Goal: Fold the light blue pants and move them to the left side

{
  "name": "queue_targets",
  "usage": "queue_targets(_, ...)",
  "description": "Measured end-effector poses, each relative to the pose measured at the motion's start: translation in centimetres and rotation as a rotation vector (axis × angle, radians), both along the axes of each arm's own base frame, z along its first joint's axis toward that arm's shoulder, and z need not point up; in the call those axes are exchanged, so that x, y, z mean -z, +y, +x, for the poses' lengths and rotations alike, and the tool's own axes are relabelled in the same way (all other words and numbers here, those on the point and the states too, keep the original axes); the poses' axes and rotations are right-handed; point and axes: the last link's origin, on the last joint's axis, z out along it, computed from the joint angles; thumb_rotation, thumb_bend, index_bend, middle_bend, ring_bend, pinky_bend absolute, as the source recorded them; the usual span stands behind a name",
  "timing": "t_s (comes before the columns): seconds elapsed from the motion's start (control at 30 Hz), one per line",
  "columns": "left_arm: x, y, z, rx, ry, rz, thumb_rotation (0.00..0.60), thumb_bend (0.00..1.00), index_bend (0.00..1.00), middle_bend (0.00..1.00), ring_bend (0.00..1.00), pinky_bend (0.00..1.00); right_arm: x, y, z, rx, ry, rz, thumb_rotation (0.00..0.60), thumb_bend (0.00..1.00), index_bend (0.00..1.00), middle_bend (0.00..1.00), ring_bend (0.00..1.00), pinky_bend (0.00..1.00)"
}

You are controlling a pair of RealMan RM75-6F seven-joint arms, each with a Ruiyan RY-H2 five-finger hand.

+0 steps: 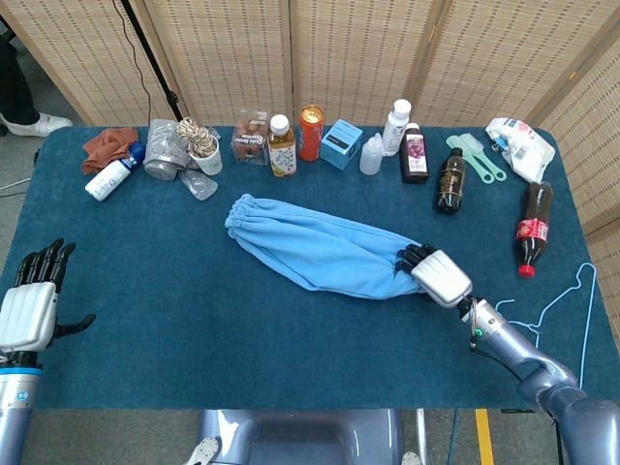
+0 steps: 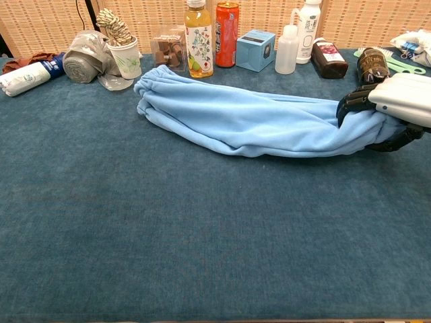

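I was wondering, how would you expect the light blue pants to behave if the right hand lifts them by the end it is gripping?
The light blue pants look soft and floppy: they bunch and crease where the right hand grips them, so the free length would probably hang and drag. They seem light for their size. The elastic waistband end would likely trail last across the table.

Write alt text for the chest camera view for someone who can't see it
The robot's right hand grips one end of the light blue pants, which lie stretched lengthwise across a dark blue table. Bottles, a red can, a blue box and a paper cup line the far edge.
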Motion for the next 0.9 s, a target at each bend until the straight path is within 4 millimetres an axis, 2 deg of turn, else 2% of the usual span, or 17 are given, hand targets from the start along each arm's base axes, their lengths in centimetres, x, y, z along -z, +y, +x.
queue_targets(0.37,0.1,0.0,-0.1,-0.005,0.000,-0.004,0.600,0.12,0.00,0.00,0.00,0.00,-1.4,1.9,-0.2,-0.122,-0.073,0.003,0.600,0.89,0.59,0.37,0.35,0.52)
queue_targets(0.73,0.1,-0.1,-0.1,-0.012,0.000,0.002,0.600,0.12,0.00,0.00,0.00,0.00,-5.8,6.0,-2.6,-0.250,-0.069,-0.009,0.600,0.89,0.59,0.37,0.35,0.52)
queue_targets(0.9,0.1,0.0,-0.1,-0.014,-0.001,0.001,0.600,0.12,0.00,0.00,0.00,0.00,-7.1,7.6,-3.2,-0.303,-0.057,0.005,0.600,0.89,0.59,0.37,0.35,0.52)
